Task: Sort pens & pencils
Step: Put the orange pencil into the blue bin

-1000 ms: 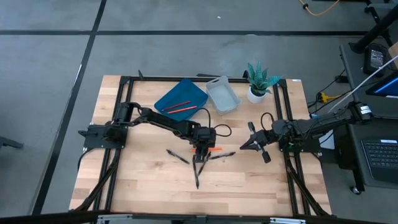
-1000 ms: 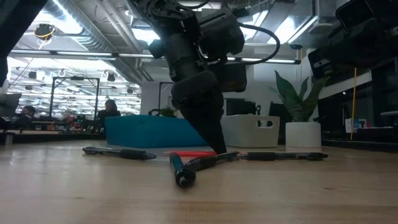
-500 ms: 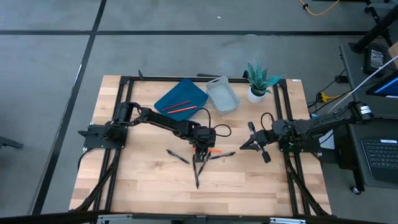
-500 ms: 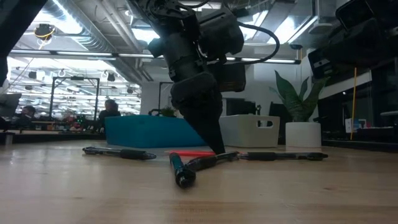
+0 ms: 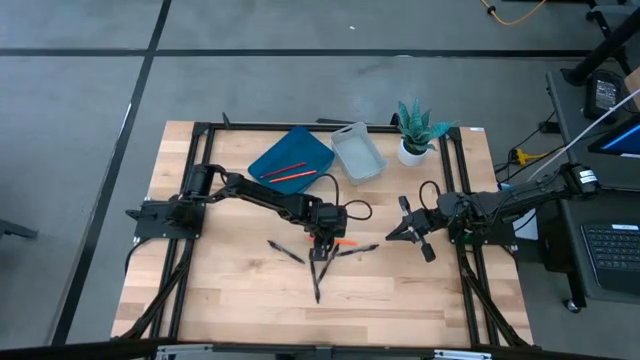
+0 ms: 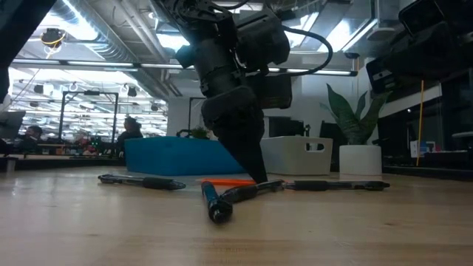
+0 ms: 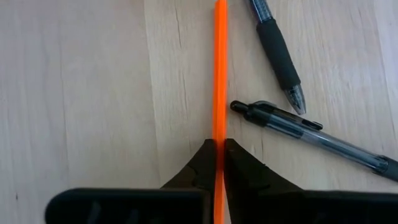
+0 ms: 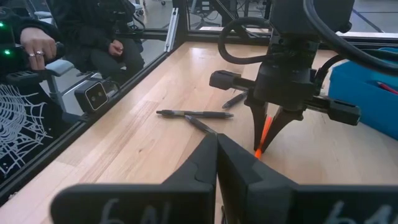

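An orange pencil [image 7: 219,68] lies on the wooden table [image 5: 230,300] near its middle, and my left gripper [image 7: 219,142] is shut on it. The same gripper [image 5: 329,240] shows in the high view and low view [image 6: 256,176]. Black pens lie around it: one to its left [image 5: 286,251], two toward the near edge [image 5: 318,276], one to its right [image 5: 359,250]. Two red pencils [image 5: 288,170] lie in the blue tray [image 5: 300,147] at the back. My right gripper [image 5: 405,232] waits shut at the right, above the table, touching nothing. My left gripper pinches the orange pencil partway along its length [image 7: 219,132], one finger [image 7: 205,158] on each long side. The fingers slant steeply down from above and from the table's left. The pencil lies level on the table and runs on ahead of the fingers toward the right.
A pale grey bin [image 5: 357,152] stands beside the blue tray, and a potted plant [image 5: 415,130] at the back right. Two pens [image 7: 311,134] lie close beside the held pencil. A seated person [image 8: 93,37] shows beyond the table's edge. Bare wood lies along the near edge.
My left gripper has shut on the orange pencil without moving from its place. The pencil and the pens lie where they were.
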Controlling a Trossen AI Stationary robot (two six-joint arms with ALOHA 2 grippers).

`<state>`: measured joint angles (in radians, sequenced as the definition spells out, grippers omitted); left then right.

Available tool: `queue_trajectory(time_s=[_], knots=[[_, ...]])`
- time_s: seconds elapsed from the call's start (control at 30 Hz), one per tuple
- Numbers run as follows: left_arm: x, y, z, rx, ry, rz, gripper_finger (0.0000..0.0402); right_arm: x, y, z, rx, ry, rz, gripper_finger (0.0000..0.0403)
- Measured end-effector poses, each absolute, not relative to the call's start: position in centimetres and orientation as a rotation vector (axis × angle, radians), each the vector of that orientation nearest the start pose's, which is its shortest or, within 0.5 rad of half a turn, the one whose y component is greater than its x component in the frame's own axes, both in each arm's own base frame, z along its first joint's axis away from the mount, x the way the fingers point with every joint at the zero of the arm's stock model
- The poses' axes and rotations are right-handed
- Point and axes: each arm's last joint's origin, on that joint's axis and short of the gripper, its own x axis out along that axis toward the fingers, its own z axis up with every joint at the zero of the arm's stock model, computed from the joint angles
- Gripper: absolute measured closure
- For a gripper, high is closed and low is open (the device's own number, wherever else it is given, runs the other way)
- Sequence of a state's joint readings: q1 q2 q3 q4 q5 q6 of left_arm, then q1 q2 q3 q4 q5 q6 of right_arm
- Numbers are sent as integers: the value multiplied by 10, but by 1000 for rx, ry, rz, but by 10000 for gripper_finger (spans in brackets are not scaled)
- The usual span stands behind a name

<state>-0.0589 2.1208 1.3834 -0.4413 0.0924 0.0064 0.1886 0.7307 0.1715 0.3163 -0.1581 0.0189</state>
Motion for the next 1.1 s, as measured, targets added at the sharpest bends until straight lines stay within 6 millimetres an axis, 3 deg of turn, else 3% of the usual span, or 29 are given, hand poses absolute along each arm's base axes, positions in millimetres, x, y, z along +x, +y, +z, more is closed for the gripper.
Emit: queue_trajectory(time_s=[0.23,0.57,1.1], knots=[[413,-27,124,1,1184,-148,390,153,34,177,14,248,343,391],[393,-24,169,69,1206,-66,390,153,34,176,14,258,342,391],[382,-21,194,92,1196,-32,390,153,33,176,13,263,334,391]])
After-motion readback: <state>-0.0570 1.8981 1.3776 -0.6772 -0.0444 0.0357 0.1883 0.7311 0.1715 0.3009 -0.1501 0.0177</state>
